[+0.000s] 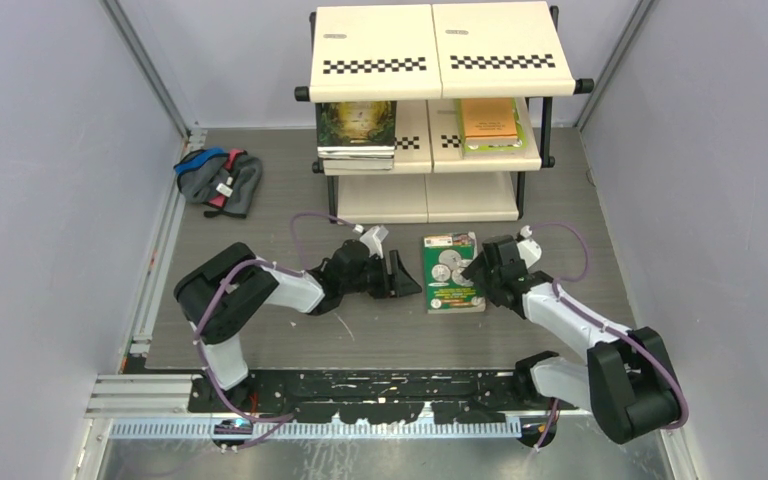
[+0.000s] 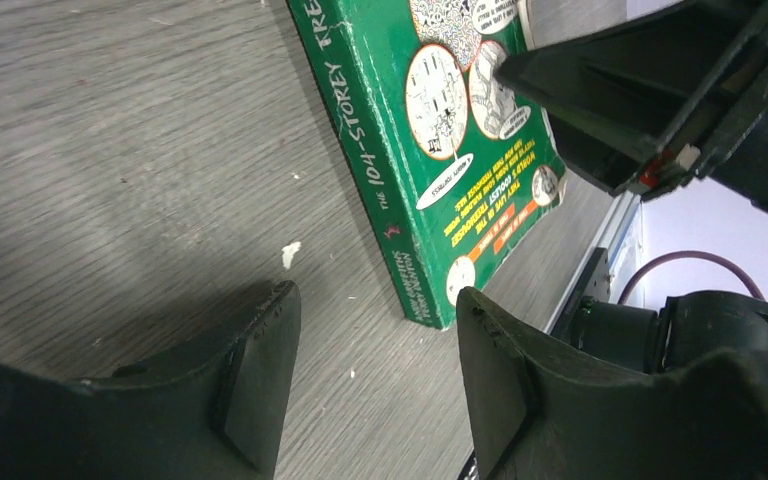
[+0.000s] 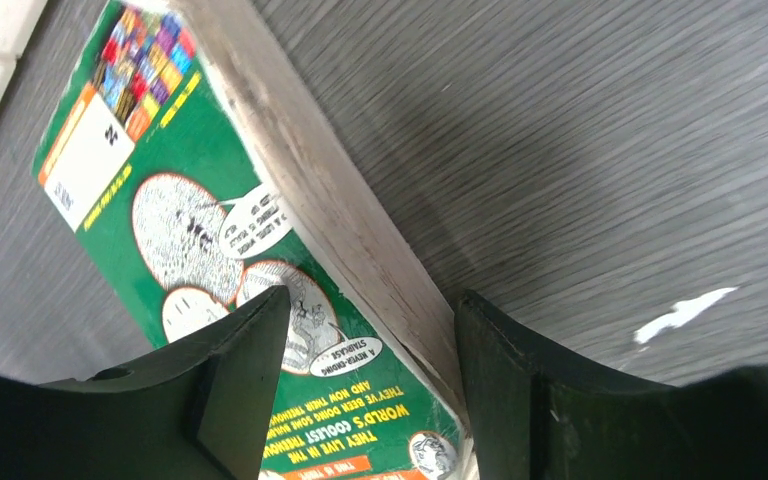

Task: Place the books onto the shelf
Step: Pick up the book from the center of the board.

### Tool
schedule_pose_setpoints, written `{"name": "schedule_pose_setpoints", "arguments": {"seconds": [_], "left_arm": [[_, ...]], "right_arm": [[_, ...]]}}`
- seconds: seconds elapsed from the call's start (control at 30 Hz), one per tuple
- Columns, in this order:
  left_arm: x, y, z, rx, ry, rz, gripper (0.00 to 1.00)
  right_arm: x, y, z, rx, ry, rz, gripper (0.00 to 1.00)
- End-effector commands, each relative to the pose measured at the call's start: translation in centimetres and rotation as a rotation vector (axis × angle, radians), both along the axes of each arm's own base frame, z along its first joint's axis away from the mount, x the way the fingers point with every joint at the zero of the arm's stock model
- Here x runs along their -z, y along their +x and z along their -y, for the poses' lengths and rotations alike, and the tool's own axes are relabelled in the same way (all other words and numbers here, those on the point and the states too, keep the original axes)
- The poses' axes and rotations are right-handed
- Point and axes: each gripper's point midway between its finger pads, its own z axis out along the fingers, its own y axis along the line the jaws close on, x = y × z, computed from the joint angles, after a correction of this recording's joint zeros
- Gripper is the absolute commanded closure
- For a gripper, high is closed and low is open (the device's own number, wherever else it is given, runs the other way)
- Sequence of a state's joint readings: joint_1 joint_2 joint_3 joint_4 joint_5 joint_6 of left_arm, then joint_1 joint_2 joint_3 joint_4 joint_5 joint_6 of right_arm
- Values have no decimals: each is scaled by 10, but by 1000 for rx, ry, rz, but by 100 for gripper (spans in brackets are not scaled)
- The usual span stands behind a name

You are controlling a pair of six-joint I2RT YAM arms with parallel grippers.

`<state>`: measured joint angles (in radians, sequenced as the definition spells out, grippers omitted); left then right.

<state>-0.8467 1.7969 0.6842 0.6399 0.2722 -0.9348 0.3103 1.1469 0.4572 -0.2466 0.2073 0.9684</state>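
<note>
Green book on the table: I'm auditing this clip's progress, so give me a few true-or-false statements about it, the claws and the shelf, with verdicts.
1. The green book lies flat on the table. True.
2. The left claw is shut on the book's spine. False: its jaws stand open beside the spine, holding nothing.
3. The right claw has its open jaws straddling the book's page edge. True.
4. The shelf has no books on its middle tier. False: a dark green-gold book and an orange book lie there.
5. The cloth bundle lies on the green book. False: it lies at the table's far left, apart.
</note>
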Motion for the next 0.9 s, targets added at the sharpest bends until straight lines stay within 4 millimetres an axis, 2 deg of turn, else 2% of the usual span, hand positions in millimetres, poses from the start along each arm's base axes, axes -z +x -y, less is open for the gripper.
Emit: {"name": "schedule_pose_setpoints", "arguments": {"seconds": [0.0,0.13,0.37,0.77,0.87], "left_arm": [[-26,12,0,-24,-57,87,41],[-26,16,-1,-34,-53,98,40],[-25,25,5,-25,-39,112,40],[6,30,8,-11,53,78,41],[14,30,8,0,69,66,43]], "right_arm": [[5,-16,-29,-79,61,-23,33],[6,-21,-40,-109,61,-27,32],[5,-22,-43,-104,94,17,32],[21,-21,-54,-100,175,32,31],[19,-15,-60,-109,204,57,31]]}}
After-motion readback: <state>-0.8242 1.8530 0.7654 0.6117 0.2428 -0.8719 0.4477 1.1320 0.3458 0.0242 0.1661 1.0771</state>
